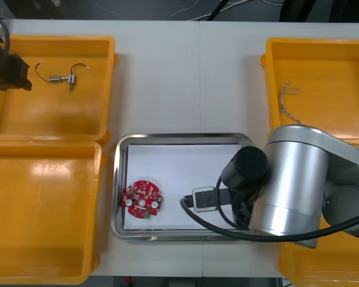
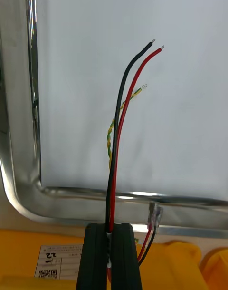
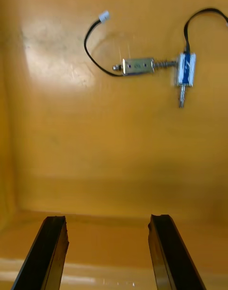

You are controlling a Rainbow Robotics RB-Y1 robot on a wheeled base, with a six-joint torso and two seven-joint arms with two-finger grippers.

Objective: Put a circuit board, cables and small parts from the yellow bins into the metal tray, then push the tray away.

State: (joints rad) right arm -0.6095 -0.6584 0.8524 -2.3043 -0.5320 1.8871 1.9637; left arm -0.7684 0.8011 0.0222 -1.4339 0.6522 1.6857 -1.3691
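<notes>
- Worktop (image 1: 185, 78): light, carrying four yellow bins (image 1: 42, 203), two per side. The right wrist view picks up a white label (image 2: 56, 262) on the bin nearest that claw. It has a square printed code, fine print and a handwritten mark, apparently 22; the print is not legible.
- Right arm (image 1: 299, 185): silver housing, reaching in from the right over the right part of the metal tray (image 1: 179, 139). In the front view it covers what lies under it.
- Tray: between the bins, white inside, shiny rim. The right wrist view shows one rounded corner.
- Left arm (image 1: 6, 69): at the outer edge of the far-left bin. Left claw (image 3: 107, 218) is above that bin's floor, fingers wide apart, nothing between them.
- Right claw (image 2: 109, 228): above the tray rim beside a bin, fingers pinched almost together on a red and black cable (image 2: 118, 128). Its stripped ends reach out over the white inside; contact cannot be judged.
- Circuit board (image 1: 143, 200): round, red, lying in the tray's near-left part.
- Twisted yellow-green cable (image 2: 110, 133): runs alongside the held pair.
- Thin twisted cable (image 1: 289, 98): on the far-right bin's floor.
- Clear plug (image 2: 154, 216): on red and black leads, just beside the right fingers, over the rim.
- Small metal parts (image 3: 138, 65): two, touching, in the far-left bin. Each has a black lead, one wears a blue band, and one lead ends in a white plug (image 3: 104, 17).
</notes>
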